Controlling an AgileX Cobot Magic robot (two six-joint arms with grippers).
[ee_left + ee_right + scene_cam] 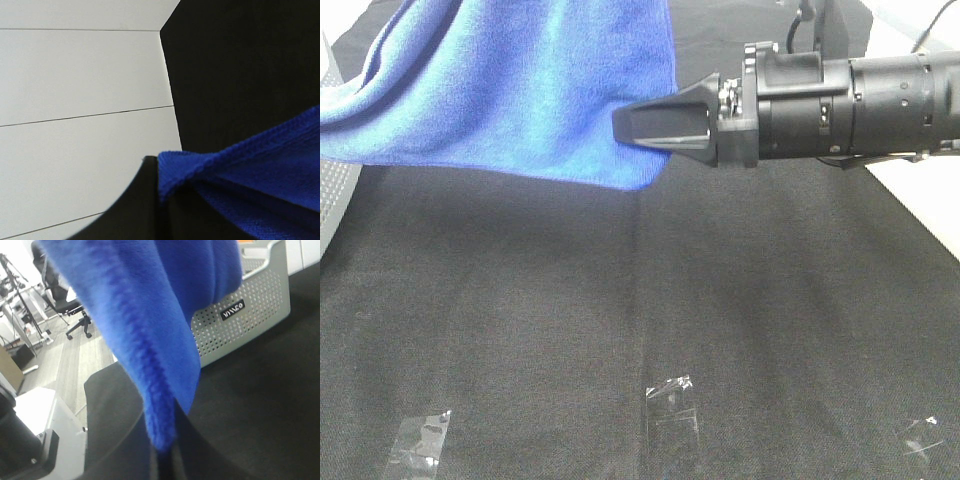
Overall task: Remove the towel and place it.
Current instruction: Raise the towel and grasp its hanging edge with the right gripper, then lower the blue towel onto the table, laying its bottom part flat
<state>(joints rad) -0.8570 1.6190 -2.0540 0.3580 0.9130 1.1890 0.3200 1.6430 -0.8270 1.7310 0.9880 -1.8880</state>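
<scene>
High view: slip risk — right gripper [655, 122] bites only the edge of the towel [520, 80]; a jerk could free it. Towel hangs at 11 o'clock, above the table cloth [620, 300]. Left wrist: left gripper [162, 196] pinched shut on a hem corner. Right wrist: jaws pressed together on the hem.

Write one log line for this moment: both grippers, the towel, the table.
left gripper: shut on towel corner | right gripper: shut on towel edge | towel: held above black cloth

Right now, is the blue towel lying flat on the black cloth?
No, the towel hangs lifted above the black cloth, pinched at its edge by the right gripper.
</scene>
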